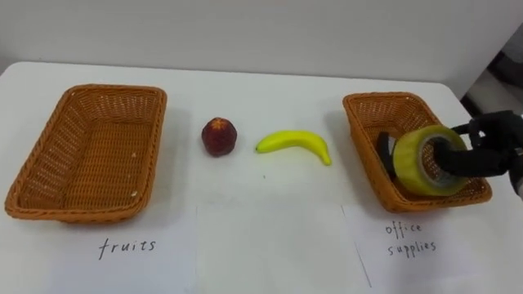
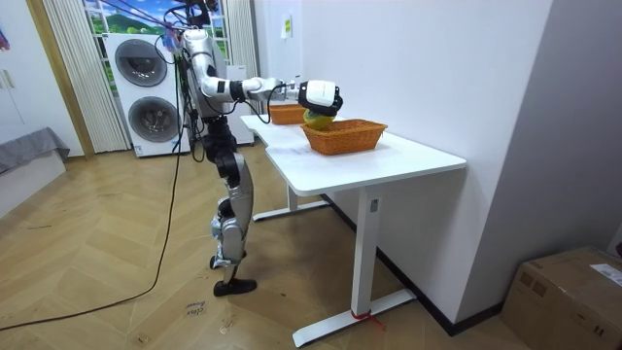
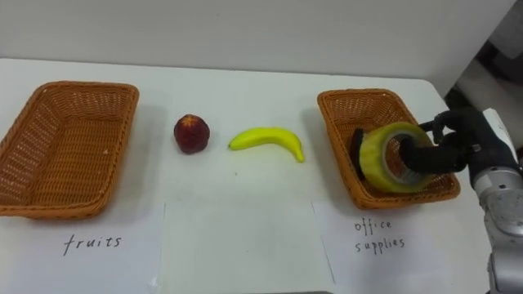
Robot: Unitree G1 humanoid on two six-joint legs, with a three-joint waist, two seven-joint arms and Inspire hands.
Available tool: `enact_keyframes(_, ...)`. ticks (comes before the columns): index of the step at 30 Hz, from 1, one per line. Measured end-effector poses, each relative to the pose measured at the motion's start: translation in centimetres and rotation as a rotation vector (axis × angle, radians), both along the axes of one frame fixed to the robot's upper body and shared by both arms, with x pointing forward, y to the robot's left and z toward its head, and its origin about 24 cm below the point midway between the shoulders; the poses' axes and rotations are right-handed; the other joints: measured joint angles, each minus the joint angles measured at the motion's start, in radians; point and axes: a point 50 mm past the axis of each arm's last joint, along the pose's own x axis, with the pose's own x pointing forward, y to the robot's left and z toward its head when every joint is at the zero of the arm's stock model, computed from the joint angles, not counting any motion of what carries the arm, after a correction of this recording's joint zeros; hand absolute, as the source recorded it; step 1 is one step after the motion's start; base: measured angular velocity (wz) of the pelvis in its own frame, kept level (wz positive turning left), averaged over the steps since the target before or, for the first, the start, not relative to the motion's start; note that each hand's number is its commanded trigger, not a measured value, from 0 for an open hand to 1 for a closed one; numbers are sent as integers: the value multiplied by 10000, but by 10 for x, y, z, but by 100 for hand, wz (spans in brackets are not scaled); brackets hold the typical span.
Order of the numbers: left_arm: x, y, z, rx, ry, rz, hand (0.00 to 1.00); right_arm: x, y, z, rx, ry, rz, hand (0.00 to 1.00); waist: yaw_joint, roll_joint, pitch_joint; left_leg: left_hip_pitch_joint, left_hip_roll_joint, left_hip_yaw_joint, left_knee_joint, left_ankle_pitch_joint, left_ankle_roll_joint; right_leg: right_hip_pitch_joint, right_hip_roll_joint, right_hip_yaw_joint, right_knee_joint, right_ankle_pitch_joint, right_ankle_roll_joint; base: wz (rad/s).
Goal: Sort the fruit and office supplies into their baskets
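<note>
Right hand (image 1: 493, 143): fingers curled through the core of the yellow tape roll (image 1: 413, 163), held over the right basket (image 1: 365, 131); banana (image 1: 294, 143) lies left of the fingertips.

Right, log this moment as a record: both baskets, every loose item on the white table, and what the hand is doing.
left wicker basket: brown, rectangular, holds nothing
right wicker basket: brown, rectangular, small black item inside, partly hidden by the roll
yellow roll of tape: on edge at the right basket's near end; resting or lifted, cannot tell
right hand: black, fingers curled through the roll's hole
dark-red round fruit: on the white table, between the baskets
yellow banana: right of the fruit, apart from it
</note>
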Motion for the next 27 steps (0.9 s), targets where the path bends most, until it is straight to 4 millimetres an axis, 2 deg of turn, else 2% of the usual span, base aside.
enact_keyframes(10,3,1,0,26,-93,-43,0,0,0,2,-118,-106,-29,0,32,12,7,0,5,21,-23,0,0,-21,9,27,2,2,2,0)
enact_keyframes(18,4,2,1,1,-169,53,0,0,1,2,-167,-96,15,0,297,15,16,84,15,100,-35,-3,-3,21,14,77,4,9,2,-2)
enact_keyframes(27,4,2,1,-12,-178,95,0,-1,1,1,-166,-83,19,0,303,13,14,85,16,101,-33,-3,-2,22,14,75,6,15,0,0)
